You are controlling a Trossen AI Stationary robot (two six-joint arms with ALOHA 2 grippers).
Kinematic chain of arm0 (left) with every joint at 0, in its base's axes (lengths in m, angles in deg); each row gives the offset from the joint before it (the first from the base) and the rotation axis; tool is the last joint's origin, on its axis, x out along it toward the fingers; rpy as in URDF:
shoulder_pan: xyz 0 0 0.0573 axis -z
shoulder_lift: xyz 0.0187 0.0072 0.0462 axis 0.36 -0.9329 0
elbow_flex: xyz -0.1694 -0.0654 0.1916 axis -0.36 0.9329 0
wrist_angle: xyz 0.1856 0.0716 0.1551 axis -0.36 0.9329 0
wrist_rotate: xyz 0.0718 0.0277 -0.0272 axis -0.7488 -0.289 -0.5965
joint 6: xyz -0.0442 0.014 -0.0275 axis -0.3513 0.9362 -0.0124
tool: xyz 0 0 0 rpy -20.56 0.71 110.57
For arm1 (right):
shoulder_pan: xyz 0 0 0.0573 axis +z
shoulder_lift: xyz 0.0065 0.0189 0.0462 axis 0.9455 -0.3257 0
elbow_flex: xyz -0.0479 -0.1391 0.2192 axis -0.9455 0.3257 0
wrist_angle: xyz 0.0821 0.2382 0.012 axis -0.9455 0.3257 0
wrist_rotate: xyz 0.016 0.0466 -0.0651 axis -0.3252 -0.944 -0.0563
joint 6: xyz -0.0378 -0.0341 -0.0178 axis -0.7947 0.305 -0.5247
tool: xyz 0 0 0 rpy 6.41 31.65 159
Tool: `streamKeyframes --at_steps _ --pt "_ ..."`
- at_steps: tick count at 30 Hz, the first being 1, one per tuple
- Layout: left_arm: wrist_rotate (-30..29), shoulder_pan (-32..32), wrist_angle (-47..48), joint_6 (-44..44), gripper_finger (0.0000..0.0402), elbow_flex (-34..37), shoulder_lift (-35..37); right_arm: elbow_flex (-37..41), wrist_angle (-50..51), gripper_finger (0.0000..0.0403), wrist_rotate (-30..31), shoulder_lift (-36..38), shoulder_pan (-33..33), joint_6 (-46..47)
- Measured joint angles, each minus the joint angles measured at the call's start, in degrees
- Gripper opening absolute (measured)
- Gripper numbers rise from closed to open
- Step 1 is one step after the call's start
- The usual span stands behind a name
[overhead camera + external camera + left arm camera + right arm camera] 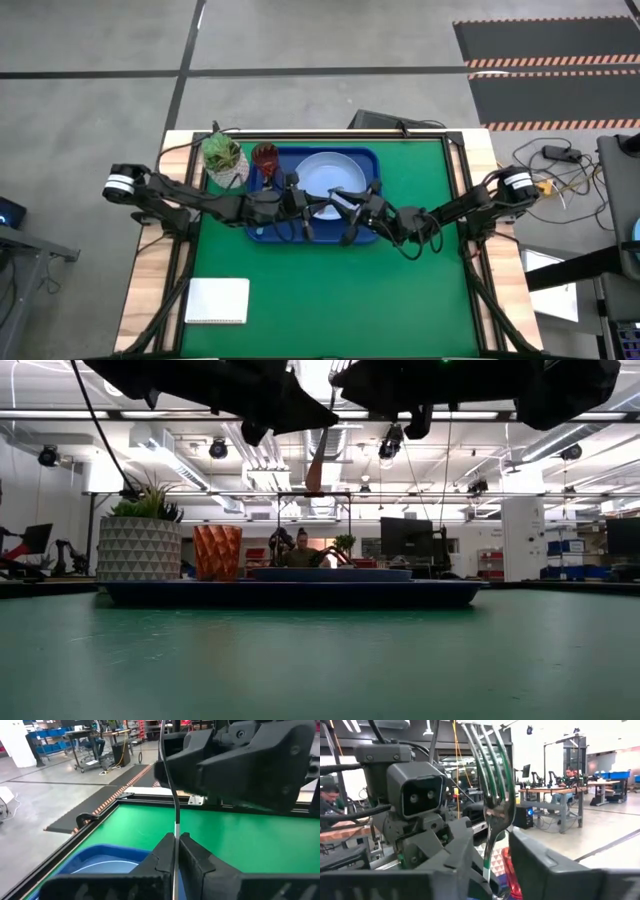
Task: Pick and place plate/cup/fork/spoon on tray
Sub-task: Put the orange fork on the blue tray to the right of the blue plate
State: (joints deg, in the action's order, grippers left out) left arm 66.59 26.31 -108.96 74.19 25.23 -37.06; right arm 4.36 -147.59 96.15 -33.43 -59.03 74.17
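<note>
Between our right gripper (pixel 490 865) jaws, standing apart, the fork (pixel 492 795) rises tines-up in the right wrist view. From the left wrist, our left gripper (pixel 176 857) jaws are clamped on the fork's thin edge, the plate (pixel 107 866) below them. From above, both grippers meet over the tray (pixel 262 232), beside the cup (pixel 265 157).

Both arms crowd the air above the tray (pixel 262 232); a potted plant (pixel 223 158) and cup (pixel 265 157) block its far-left corner. The green mat (pixel 340 290) in front lies open.
</note>
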Motion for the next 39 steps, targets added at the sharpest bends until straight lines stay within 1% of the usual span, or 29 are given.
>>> streamKeyframes --at_steps 2,4,9,12,16,19,22,25,27,30,36,39 --pt "0.0 0.0 1.1 -0.5 0.0000 0.5 1.4 0.0 0.7 0.0135 -0.4 1.0 0.0 0.0" --pt "-0.1 0.0 2.4 -1.5 0.0000 1.3 3.4 0.0 3.5 0.0151 -0.4 3.0 0.0 0.2" --pt "-0.4 -0.1 1.8 -1.6 0.0000 6.0 10.3 0.0 16.1 0.0176 -1.3 10.5 0.0 4.4" --pt "-0.2 -0.1 1.4 -1.4 0.0000 9.0 14.3 -0.4 26.4 0.0183 -6.0 16.1 -0.9 7.3" --pt "2.0 -0.1 0.9 -1.0 0.0000 11.6 18.4 -3.1 41.2 0.0185 -16.6 20.1 -3.9 12.1" --pt "4.7 -0.1 -1.0 -0.8 0.0000 12.8 19.6 -5.0 44.1 0.0185 -23.2 20.0 -5.9 13.4" --pt "8.7 -0.1 -3.5 0.5 0.0000 13.1 19.4 -7.4 43.3 0.0185 -26.4 17.7 -7.2 12.0" --pt "13.0 -0.1 -6.0 0.8 0.0000 12.5 17.9 -10.1 43.8 0.0185 -26.5 14.5 -7.7 8.6" --pt "14.3 0.0 -6.5 1.3 0.0000 12.3 17.0 -12.0 44.2 0.0185 -26.5 12.5 -7.7 6.6" --pt "14.5 0.0 -6.2 1.6 0.0000 12.3 16.6 -15.9 44.2 0.0185 -28.0 9.4 -7.7 4.6" --pt "14.5 0.0 -7.3 1.7 0.0000 12.0 15.4 -22.0 49.1 0.0185 -28.1 4.7 -7.8 2.5" --pt "14.6 -0.1 -7.0 1.7 0.0000 12.0 15.3 -24.0 49.3 0.0179 -28.1 3.1 -7.8 1.9"
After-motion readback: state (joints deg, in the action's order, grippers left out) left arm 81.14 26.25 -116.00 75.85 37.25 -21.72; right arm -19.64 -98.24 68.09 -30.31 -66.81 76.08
